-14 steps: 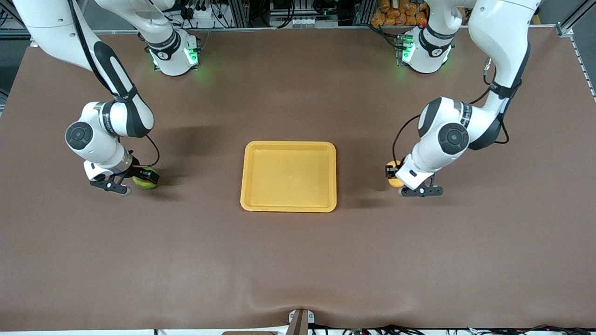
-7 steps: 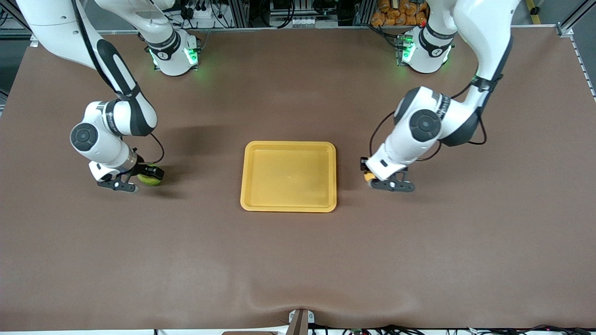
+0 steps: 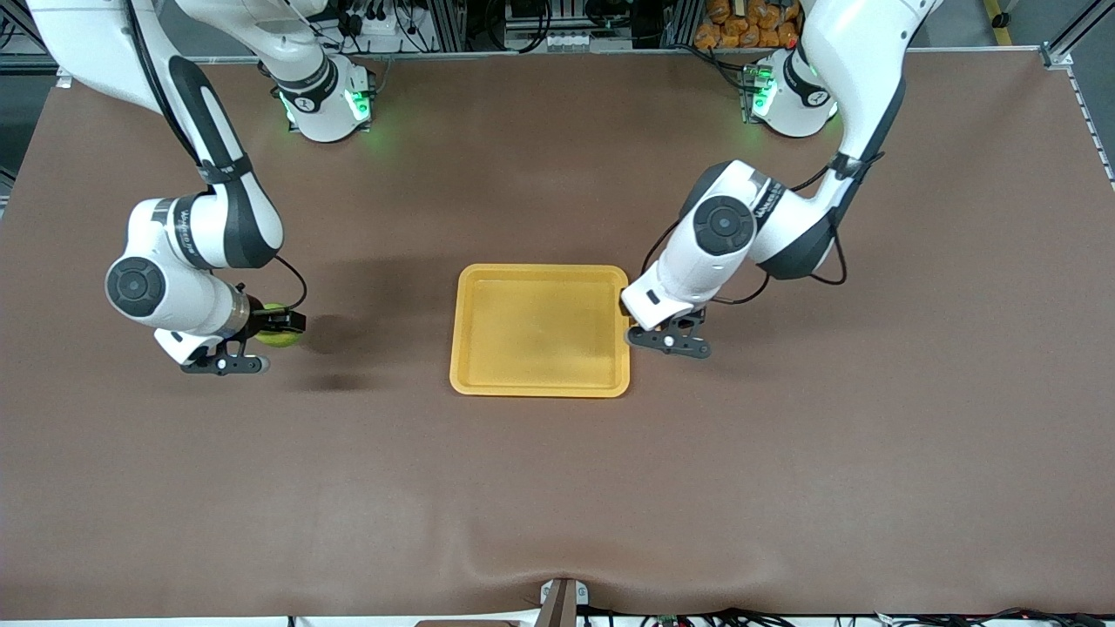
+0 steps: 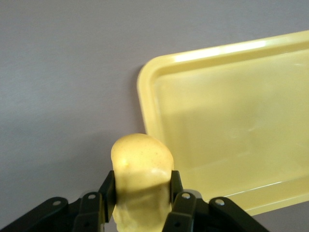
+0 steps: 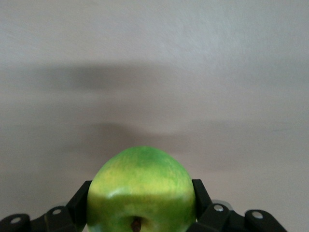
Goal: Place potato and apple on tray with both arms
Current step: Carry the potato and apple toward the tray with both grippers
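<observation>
The yellow-orange tray [image 3: 540, 383] lies in the middle of the table. My left gripper [image 3: 631, 327] is shut on the potato [image 4: 141, 164] and holds it just beside the tray's rim [image 4: 145, 104] at the left arm's end. The hand hides the potato in the front view. My right gripper [image 3: 284, 323] is shut on the green apple [image 3: 275, 338] and holds it over bare table toward the right arm's end, well apart from the tray. The right wrist view shows the apple [image 5: 141, 186] between the fingers, stem dimple facing the camera.
The brown table mat [image 3: 557, 488] spreads all round the tray. The arms' green-lit bases [image 3: 327, 104] stand along the edge farthest from the front camera. Orange items [image 3: 740, 22] are piled off the table near the left arm's base.
My left arm has carried the potato a short way to the tray's rim. My right gripper has raised the apple slightly and stayed near the same spot.
</observation>
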